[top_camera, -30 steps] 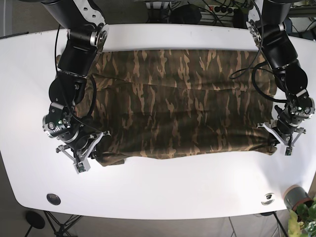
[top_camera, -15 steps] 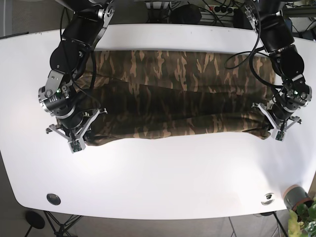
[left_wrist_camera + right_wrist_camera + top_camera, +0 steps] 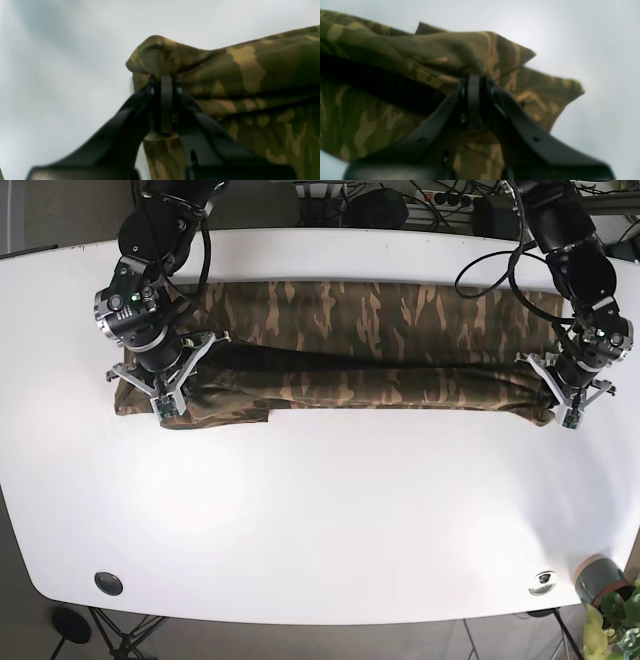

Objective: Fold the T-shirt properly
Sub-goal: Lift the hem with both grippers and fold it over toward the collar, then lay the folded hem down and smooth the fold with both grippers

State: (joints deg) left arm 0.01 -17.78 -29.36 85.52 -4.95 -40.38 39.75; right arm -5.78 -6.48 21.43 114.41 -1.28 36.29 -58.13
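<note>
A camouflage T-shirt (image 3: 360,350) lies across the far half of the white table (image 3: 320,510), its near edge lifted and carried back over itself. My left gripper (image 3: 568,410) is shut on the shirt's corner on the base view's right; the left wrist view shows its jaws pinching the cloth (image 3: 162,60). My right gripper (image 3: 168,406) is shut on the shirt's other corner on the base view's left; the right wrist view shows folded cloth (image 3: 480,55) pinched between its jaws (image 3: 473,82).
A small plant pot (image 3: 600,580) stands at the table's near right corner. A black round fitting (image 3: 107,583) and a metal one (image 3: 543,580) sit near the front edge. Cables and gear lie behind the far edge.
Both grippers have carried the shirt's near edge away from the front of the table toward the back. The visible cloth band has grown narrower.
</note>
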